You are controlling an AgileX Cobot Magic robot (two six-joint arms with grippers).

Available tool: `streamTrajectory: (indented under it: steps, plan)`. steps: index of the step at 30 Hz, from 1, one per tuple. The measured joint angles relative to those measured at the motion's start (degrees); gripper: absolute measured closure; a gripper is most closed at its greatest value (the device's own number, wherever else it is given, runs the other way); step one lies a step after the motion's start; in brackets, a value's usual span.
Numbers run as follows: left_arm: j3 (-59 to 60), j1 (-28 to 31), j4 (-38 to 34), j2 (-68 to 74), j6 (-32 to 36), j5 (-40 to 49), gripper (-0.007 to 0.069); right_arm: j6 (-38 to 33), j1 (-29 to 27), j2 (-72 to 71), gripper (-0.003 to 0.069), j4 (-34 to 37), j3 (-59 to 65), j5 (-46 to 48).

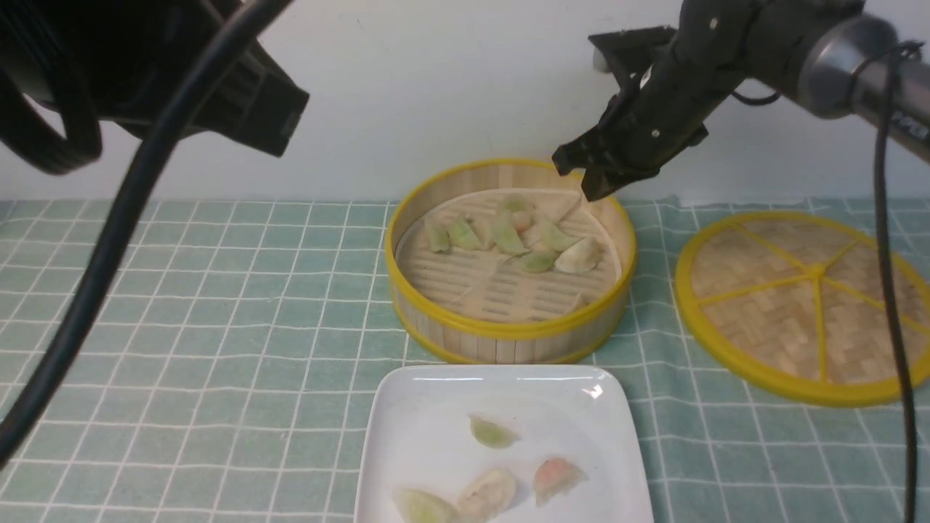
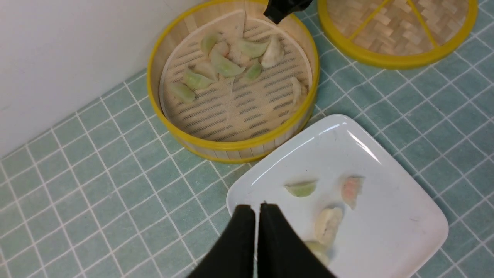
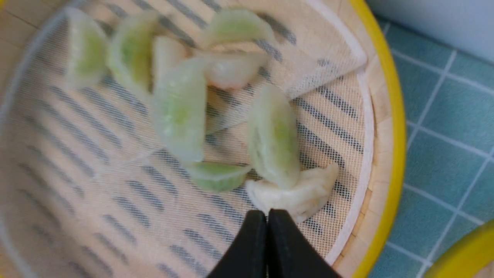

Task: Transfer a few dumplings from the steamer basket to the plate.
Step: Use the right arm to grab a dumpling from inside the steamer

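The steamer basket point(image 1: 508, 333) stands mid-table with several pale green and cream dumplings point(image 1: 508, 236) clustered on its mesh-lined floor. In front of it the white plate point(image 1: 429, 421) carries several dumplings point(image 1: 492, 432), among them a pinkish one point(image 1: 556, 476). My right gripper point(image 1: 581, 180) hangs shut and empty above the basket's far right side. In the right wrist view its tips point(image 3: 267, 212) sit just short of a cream-white dumpling point(image 3: 305, 195), apart from it. My left gripper point(image 2: 256, 206) is shut with nothing in it, above the plate's point(image 2: 386, 231) corner.
The flat woven lid point(image 1: 806, 305) with yellow spokes lies on the checked green cloth point(image 1: 218, 305) to the right of the basket. A white wall point(image 1: 450, 94) rises just behind the basket. My left arm's dark body and cable point(image 1: 131, 203) fill the upper left of the front view.
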Motion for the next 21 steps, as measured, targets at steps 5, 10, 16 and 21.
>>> streamTrajectory:
  steps: [5,10,16,21]
  plan:
    - [0.0,0.0,0.0,0.0,0.0,0.0,0.0631,1.6,0.0,0.2,0.0665,0.4,0.0,1.8]
    - [0.0,0.0,0.0,0.0,0.0,0.0,0.0631,8.8,0.0,4.7,0.0555,-0.2,0.0,1.0]
    - [0.0,0.0,0.0,0.0,0.2,0.0,0.0631,15.0,0.0,9.3,0.0295,-2.2,0.0,-2.9]
    - [0.0,0.0,0.1,0.0,0.5,0.0,0.0631,15.6,0.1,10.8,0.0184,-1.4,0.0,-6.0]
